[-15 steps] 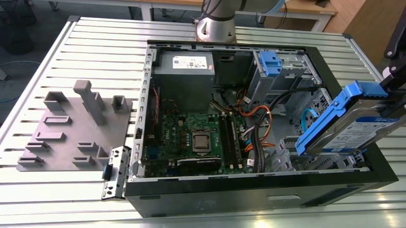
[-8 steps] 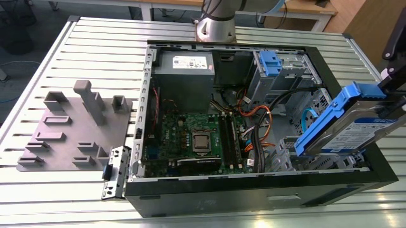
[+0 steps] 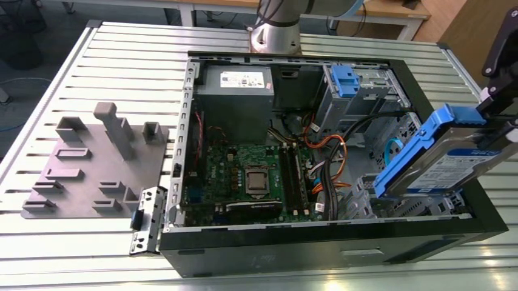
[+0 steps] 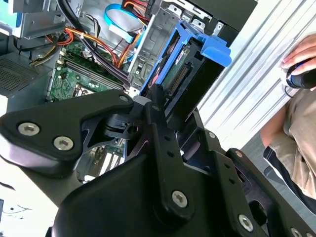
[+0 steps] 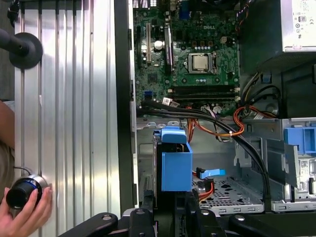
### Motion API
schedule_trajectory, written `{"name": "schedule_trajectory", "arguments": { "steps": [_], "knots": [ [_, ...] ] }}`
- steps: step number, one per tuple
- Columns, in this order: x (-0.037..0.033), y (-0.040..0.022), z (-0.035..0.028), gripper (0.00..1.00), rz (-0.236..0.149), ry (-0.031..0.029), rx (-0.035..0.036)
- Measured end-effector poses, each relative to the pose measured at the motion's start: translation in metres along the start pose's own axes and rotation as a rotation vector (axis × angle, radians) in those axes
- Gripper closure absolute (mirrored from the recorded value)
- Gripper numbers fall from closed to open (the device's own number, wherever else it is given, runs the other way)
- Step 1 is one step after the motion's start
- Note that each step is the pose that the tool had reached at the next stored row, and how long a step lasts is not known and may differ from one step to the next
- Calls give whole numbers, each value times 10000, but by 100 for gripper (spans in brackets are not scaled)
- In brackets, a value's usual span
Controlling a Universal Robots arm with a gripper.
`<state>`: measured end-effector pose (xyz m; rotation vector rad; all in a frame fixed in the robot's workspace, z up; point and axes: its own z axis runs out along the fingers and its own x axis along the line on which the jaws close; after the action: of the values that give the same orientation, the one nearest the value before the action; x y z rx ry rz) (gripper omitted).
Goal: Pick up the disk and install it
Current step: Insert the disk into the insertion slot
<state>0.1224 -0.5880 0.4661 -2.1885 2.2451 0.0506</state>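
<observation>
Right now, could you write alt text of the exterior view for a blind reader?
The gripper holds the disk, in its blue frame, tilted over an open computer case at the exterior view's right. A green board and cables lie inside; a grey plate with blocks sits on the slatted table at the exterior view's left.

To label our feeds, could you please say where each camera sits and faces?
Exterior view: off the arm, looking down into the open computer case; shows the arm's base and the gripper carrying the disk.
First wrist view: on the wrist, looking past the disk onto the motherboard; the gripper's body shows.
Second wrist view: on the wrist, behind the jaws clamping the disk.
Shared: all three show the disk and motherboard.
</observation>
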Motion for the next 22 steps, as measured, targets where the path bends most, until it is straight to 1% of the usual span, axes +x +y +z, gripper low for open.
{"name": "schedule_trajectory", "arguments": {
  "steps": [2, 8, 13, 16, 20, 22],
  "knots": [
    [-8, 0, 18, 65, 0, -14, 0],
    [-55, 1, 45, 65, -2, -127, -3],
    [-82, 1, 81, 65, -2, -147, -3],
    [-89, 3, 88, 65, -3, -185, -5],
    [-90, 3, 111, 65, -3, -201, -5],
    [-90, 3, 113, 65, -4, -231, -6]
  ]
}}
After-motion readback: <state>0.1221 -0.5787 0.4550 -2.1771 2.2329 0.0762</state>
